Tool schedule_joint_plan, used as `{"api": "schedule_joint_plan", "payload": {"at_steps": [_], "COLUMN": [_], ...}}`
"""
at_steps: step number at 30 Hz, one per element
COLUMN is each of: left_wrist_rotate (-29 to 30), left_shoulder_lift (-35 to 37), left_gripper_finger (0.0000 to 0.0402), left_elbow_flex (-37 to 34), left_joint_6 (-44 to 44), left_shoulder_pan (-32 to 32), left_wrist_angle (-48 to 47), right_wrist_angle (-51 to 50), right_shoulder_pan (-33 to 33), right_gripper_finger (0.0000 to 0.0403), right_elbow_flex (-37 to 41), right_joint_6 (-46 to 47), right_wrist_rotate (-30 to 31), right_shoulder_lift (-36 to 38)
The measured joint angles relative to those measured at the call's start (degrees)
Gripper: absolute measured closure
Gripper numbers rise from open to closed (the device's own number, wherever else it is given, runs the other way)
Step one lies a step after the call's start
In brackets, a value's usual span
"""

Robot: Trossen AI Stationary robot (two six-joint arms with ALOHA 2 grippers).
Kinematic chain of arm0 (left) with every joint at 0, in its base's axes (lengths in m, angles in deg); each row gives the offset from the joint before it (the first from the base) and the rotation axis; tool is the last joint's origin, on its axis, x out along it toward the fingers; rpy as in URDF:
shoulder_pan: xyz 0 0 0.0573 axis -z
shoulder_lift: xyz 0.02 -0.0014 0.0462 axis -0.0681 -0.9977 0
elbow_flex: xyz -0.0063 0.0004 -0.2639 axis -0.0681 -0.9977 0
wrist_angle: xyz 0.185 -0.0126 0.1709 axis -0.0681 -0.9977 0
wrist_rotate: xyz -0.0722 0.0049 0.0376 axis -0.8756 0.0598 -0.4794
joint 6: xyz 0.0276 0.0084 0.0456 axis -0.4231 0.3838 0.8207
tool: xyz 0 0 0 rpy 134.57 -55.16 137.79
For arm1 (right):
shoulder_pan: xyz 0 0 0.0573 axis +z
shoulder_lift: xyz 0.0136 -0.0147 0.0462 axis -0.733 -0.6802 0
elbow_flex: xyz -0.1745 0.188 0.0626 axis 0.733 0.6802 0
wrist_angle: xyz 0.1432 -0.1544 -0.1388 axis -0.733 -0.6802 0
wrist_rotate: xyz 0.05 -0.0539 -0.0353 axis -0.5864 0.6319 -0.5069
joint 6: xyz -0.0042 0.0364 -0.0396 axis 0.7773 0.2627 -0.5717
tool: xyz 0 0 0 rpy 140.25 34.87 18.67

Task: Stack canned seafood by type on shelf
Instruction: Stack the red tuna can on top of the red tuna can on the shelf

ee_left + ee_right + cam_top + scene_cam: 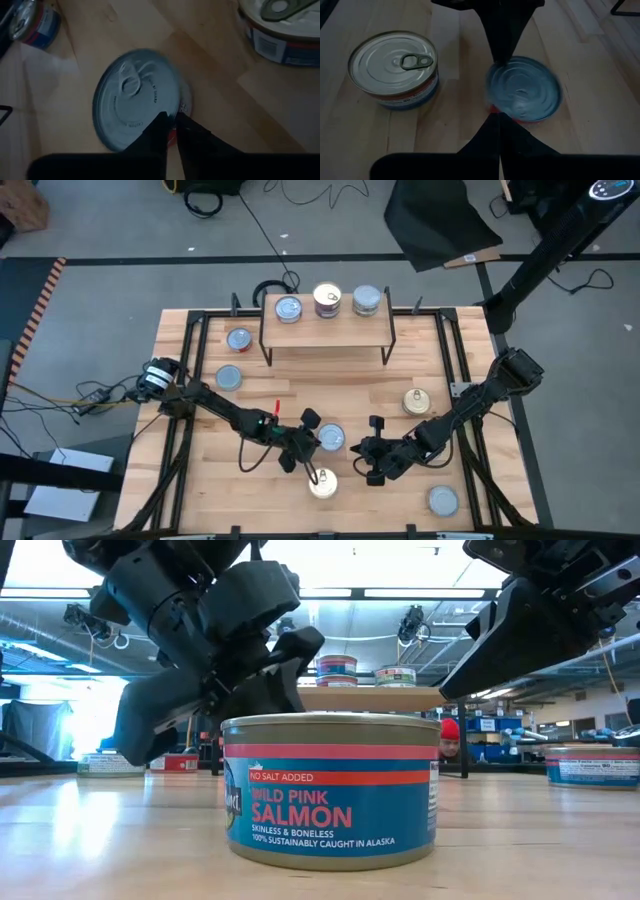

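High view: slatted wooden tabletop (pixel 330 395), grey floor (pixel 120 240).

A bluish-topped tin (pixel 524 90) sits between two closed dark fingers (pixel 492 135), beside a silver pull-tab tin (pixel 394 67).

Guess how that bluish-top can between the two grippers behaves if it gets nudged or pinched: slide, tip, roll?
Bluish-top can sits flat on the tabletop, short and wide, so it would probably slide rather than tip or roll. Its metal lid looks smooth, so the nearly closed left gripper at its rim and the shut right gripper opposite may skid off. Likely rigid.
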Motion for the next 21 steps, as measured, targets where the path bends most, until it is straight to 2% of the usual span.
{"api": "schedule_joint_plan", "payload": {"at_steps": [3, 8, 15, 21], "left_wrist_rotate": [0.7, 0.4, -4.4, -8.4], "left_shoulder_lift": [0.0, 0.1, 1.9, 4.2], "left_gripper_finger": [0.0394, 0.0399, 0.04, 0.04], "left_elbow_flex": [0.0, 0.2, 7.6, 10.6], "left_joint_6": [0.0, -0.3, -3.9, -8.9], "left_shoulder_pan": [0.0, 0.0, -0.4, -1.8], "left_wrist_angle": [0.3, -0.5, -14.3, -19.2], "right_wrist_angle": [0.0, 0.0, 0.0, 0.0], "right_shoulder_pan": [0.0, 0.0, 0.0, 0.3], "right_gripper_finger": [0.0399, 0.0399, 0.0399, 0.0399], "right_elbow_flex": [0.0, 0.0, 0.0, 0.0], "right_joint_6": [0.0, 0.0, 0.0, 0.0], "right_wrist_rotate": [0.0, 0.1, 0.2, 0.2], "right_shoulder_lift": [0.0, 0.0, 0.0, 0.0]}}
